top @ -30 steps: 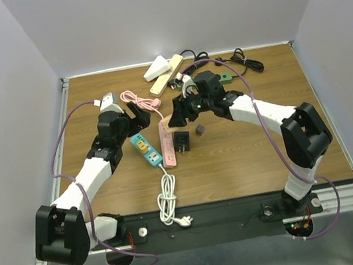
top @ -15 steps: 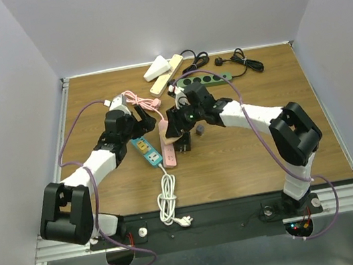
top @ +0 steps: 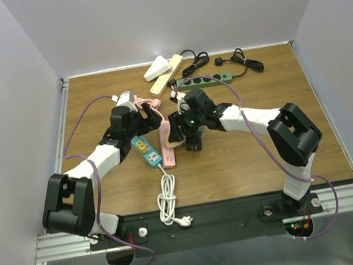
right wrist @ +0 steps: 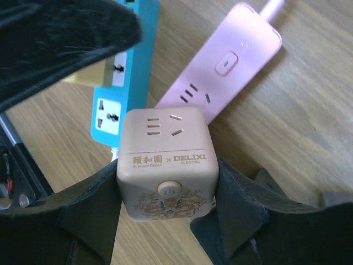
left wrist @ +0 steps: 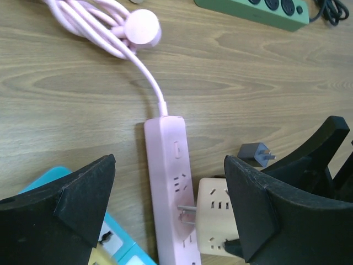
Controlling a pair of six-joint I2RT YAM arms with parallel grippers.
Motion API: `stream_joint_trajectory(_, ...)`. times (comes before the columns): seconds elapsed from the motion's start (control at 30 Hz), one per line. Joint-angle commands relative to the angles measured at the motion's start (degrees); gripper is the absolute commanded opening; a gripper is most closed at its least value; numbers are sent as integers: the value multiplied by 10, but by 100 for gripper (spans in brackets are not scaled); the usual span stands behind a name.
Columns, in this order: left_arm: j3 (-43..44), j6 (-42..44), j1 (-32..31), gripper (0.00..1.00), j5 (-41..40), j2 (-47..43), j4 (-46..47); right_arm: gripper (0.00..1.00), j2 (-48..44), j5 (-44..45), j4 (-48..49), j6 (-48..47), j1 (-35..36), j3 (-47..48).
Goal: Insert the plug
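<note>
Beige and cube-shaped, the plug block point(right wrist: 168, 160) was clamped between the jaws of the right gripper point(right wrist: 166, 205). It was held close beside the pink power strip point(left wrist: 168, 182). Its metal prongs point(left wrist: 187, 211) reached onto the strip's socket face, though whether they were seated could not be told. The left gripper point(left wrist: 168, 165) hovered above the same strip with its jaws wide apart, holding nothing. A blue power strip point(right wrist: 118, 105) lay just beside the pink one on the wooden worktop point(left wrist: 66, 94). A small dark adapter point(left wrist: 255, 153) lay near the cube, the pink cable coil point(left wrist: 110, 25) farther back, and a green power strip point(left wrist: 253, 8) beyond.
</note>
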Motion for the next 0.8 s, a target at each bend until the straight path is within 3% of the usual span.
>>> stream_joint_trajectory(0.0, 44, 24, -34, 90, -2, 26, 10, 0, -42, 54, 6, -5, 4, -31)
stream_joint_trajectory(0.27, 87, 29, -88, 85, -56, 105, -32, 0, -82, 94, 4, -3, 4, -74)
stream_joint_trajectory(0.47, 94, 28, -105, 65, -117, 139, -58, 0, -110, 120, -7, -11, 1, -88)
stream_joint_trajectory(0.77, 94, 37, -120, 46, -75, 176, -27, 0, -143, 142, -24, -19, -25, -97)
